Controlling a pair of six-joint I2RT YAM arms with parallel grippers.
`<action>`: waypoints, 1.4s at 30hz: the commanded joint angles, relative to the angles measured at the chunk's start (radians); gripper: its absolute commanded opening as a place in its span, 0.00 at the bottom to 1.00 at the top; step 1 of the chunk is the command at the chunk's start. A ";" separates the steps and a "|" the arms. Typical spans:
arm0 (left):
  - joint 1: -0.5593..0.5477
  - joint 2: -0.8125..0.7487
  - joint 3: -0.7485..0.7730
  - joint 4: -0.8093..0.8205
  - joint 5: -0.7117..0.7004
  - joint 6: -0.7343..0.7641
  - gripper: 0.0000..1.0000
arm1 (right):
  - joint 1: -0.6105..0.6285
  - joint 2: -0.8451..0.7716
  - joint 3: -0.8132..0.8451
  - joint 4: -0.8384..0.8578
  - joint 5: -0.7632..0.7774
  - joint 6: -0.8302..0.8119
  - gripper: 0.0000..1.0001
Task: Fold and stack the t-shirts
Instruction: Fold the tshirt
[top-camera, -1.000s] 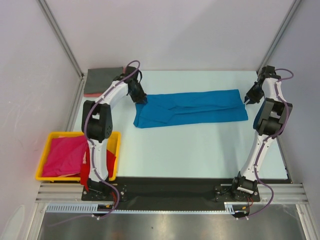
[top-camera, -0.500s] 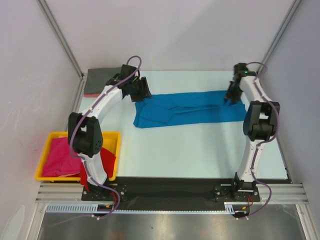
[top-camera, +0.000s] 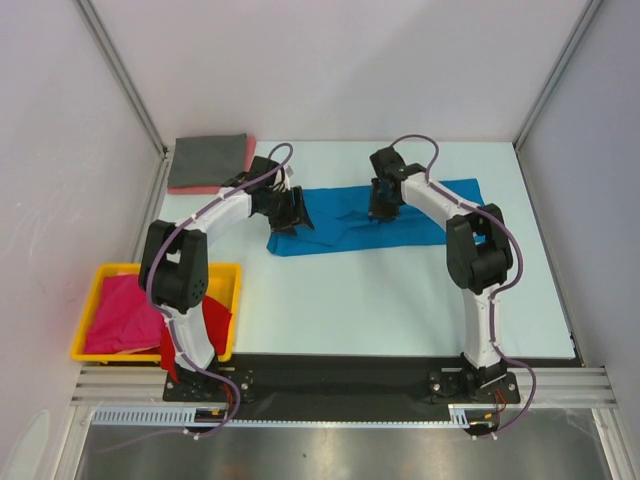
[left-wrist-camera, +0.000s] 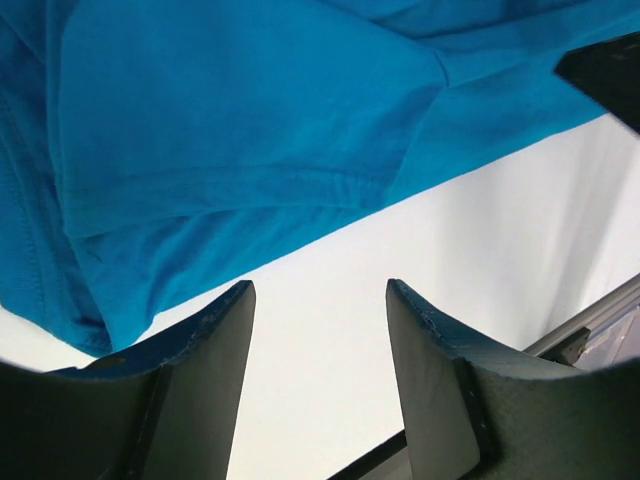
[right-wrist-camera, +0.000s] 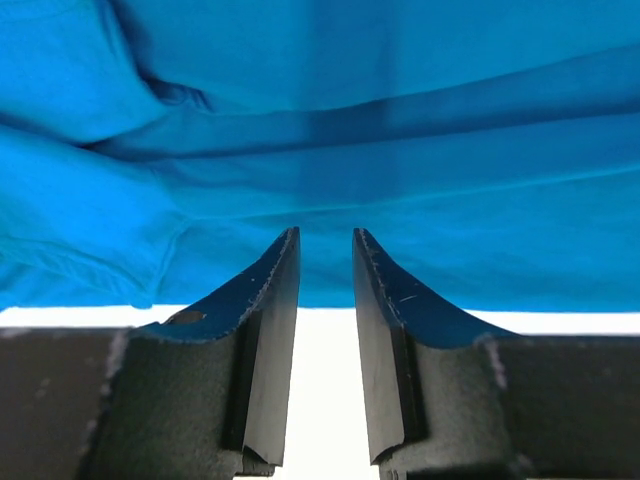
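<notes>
Bright blue cloth t-shirt (top-camera: 340, 226) lying flat on white table (top-camera: 400, 300); left gripper (left-wrist-camera: 320, 300) gaping wide, empty, above its left end; right gripper (right-wrist-camera: 325, 250) narrowly parted, empty, above mid-shirt.

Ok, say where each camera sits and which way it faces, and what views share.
Top external: above and behind, looking down on the table; left arm and right arm show.
Left wrist: on the left arm, looking past the left pincer at the blue t-shirt.
Right wrist: on the right arm, looking past the right pincer at its folds.
All three share the blue t-shirt.
</notes>
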 joint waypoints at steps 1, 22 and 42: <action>-0.004 -0.056 -0.006 0.038 0.041 0.019 0.60 | 0.040 -0.007 -0.039 0.098 0.065 0.078 0.33; -0.001 -0.038 0.031 -0.034 0.031 0.056 0.59 | 0.074 0.118 0.015 0.201 0.081 0.099 0.34; -0.006 0.057 0.087 0.030 0.133 -0.009 0.56 | 0.051 0.125 0.108 0.155 0.019 0.053 0.27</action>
